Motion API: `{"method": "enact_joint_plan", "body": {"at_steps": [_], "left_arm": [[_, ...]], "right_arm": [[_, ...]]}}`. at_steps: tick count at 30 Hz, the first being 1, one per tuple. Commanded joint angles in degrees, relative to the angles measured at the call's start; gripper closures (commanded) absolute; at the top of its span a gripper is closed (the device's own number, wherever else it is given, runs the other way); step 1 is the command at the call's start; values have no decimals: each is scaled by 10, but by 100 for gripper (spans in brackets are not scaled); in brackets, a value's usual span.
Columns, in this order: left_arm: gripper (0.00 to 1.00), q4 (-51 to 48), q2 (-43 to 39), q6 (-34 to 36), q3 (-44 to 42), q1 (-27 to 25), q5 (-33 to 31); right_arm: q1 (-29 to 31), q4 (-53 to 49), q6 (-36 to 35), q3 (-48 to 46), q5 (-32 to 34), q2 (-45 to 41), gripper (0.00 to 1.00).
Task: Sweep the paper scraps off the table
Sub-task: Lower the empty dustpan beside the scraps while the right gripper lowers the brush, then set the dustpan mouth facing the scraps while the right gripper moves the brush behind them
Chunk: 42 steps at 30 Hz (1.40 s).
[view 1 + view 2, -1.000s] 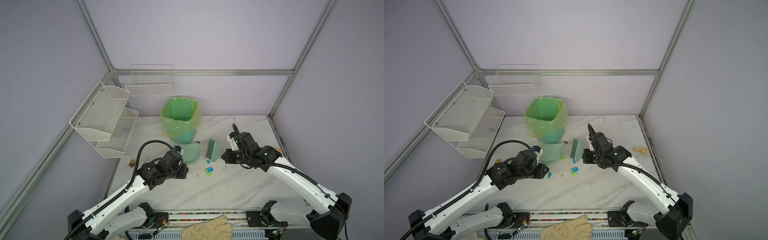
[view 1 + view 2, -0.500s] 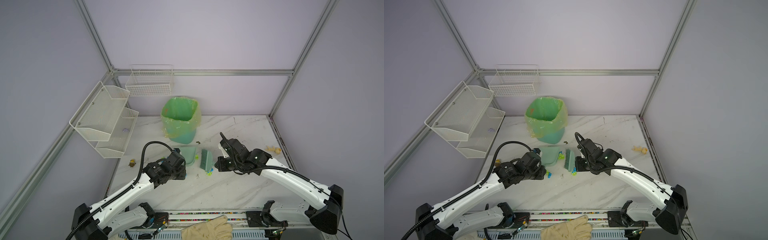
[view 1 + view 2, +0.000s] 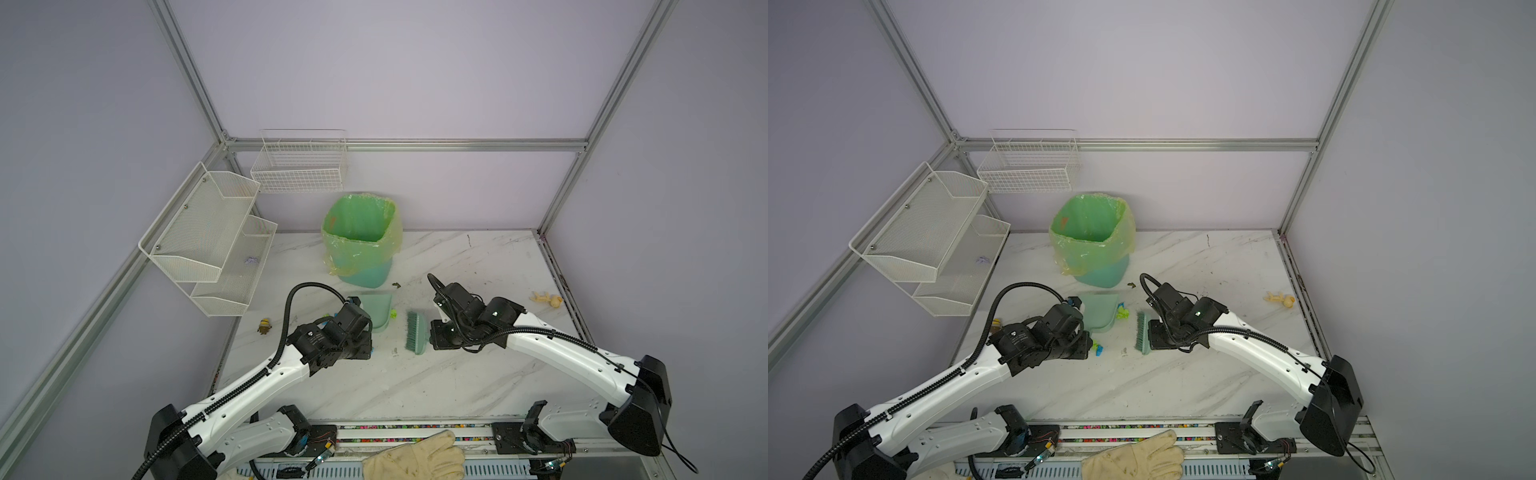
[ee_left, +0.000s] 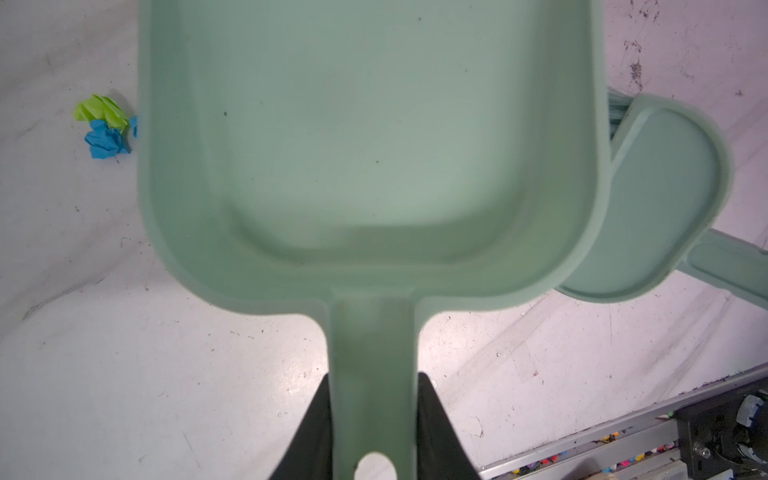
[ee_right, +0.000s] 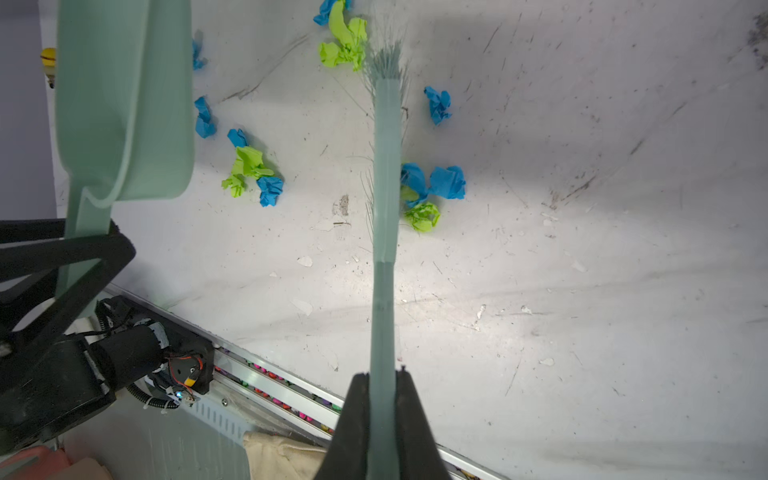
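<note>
The left hand [image 4: 374,411] is closed on the handle of the pale green dustpan [image 4: 365,137], one finger pressed to each side of it. The right hand [image 5: 381,399] is clamped tight on the thin handle of the matching hand brush [image 3: 417,338]. In both top views the brush stands right of the dustpan in the middle of the table [image 3: 457,374], its bristles turned left towards the pan.

The paper scraps [image 5: 249,166] all lie loose on the table. The right wrist view shows blue and lime-green wads between brush and dustpan, and more on the brush's other side, some touching its head. The left wrist view shows another green-and-blue pair [image 4: 106,131] just beside the pan's side wall, outside it. The pan floor in that view is bare apart from a few dark specks.

By these pictures the job looks early. Both tools are in hand and brought to the litter, but no scrap is in the pan. Gathering the wads from both sides of the brush, pushing them into the pan's mouth, and presumably tipping them into the green-lined bin [image 3: 361,245] at the far side all remain. Whether the bin already holds any scraps cannot be told.
</note>
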Motion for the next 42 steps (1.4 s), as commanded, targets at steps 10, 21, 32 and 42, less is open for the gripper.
{"method": "enact_joint_plan", "body": {"at_steps": [10, 21, 32, 42], "left_arm": [[100, 34, 9, -12, 2, -25, 38], [100, 88, 62, -12, 7, -51, 58], [100, 102, 122, 21, 37, -52, 56], [100, 100, 120, 20, 22, -52, 52]], "right_arm": [[-7, -59, -30, 18, 72, 60, 100], [-120, -96, -114, 47, 96, 64, 100], [-139, -128, -130, 154, 69, 70, 100], [-135, -65, -107, 155, 14, 65, 100]]}}
